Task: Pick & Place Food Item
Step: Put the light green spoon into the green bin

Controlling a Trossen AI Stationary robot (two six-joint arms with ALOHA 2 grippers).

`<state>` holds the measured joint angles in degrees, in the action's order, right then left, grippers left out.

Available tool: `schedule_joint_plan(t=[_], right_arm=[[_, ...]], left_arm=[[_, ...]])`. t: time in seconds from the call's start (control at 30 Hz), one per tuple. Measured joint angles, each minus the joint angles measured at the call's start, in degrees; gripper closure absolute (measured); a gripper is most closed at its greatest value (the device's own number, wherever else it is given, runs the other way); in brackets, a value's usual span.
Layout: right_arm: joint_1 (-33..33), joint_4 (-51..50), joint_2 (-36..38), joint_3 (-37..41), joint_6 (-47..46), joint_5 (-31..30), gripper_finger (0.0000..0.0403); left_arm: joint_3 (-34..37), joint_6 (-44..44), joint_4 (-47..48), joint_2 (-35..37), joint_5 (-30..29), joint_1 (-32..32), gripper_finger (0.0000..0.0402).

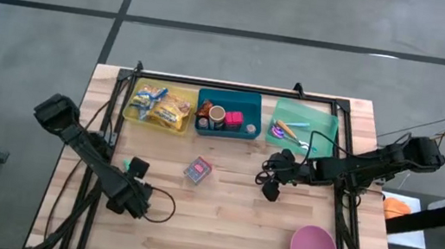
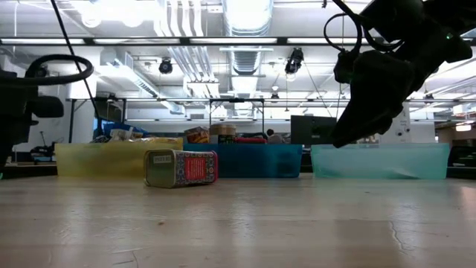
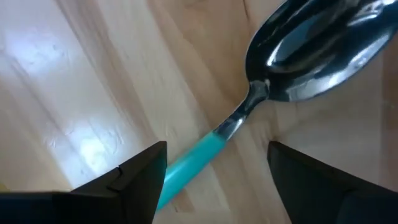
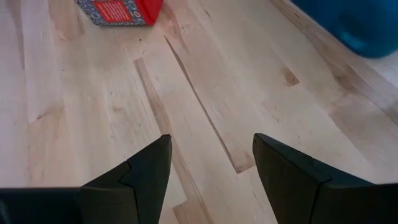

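Observation:
A small red and blue tin lies on its side on the wooden table; the low view shows the tin too. A spoon with a teal handle lies flat on the table at the left, showing as a green speck from above. My left gripper is open and points down over the spoon, one finger on each side of the handle. My right gripper hangs open above the table right of the tin, with bare wood between its fingers.
Along the far edge stand a yellow bin of snack packets, a blue bin with cans and a green tray with utensils. A pink bowl sits near the front right corner. Cables lie beside both arms.

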<state>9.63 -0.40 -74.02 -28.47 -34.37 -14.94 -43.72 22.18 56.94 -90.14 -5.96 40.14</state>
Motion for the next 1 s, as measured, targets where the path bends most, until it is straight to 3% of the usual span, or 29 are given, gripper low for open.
schedule_joint_plan(t=[0.37, 0.67, 1.0], right_arm=[[0.0, 0.1, 0.0, 0.0, -0.1, 0.0, 0.0178], [0.0, 0.3, 0.0, 0.0, 0.0, 0.0, 0.0178], [0.0, 0.8, 0.0, 0.0, 0.0, 0.0, 0.0178]], left_arm=[[2.0, -3.0, -3.6, 0.3, 1.8, -2.3, 0.0235], [2.1, -4.4, -4.9, 0.2, 2.0, -2.7, 0.0367], [0.7, 2.7, -5.0, -0.1, 1.6, -2.8, 0.0372]])
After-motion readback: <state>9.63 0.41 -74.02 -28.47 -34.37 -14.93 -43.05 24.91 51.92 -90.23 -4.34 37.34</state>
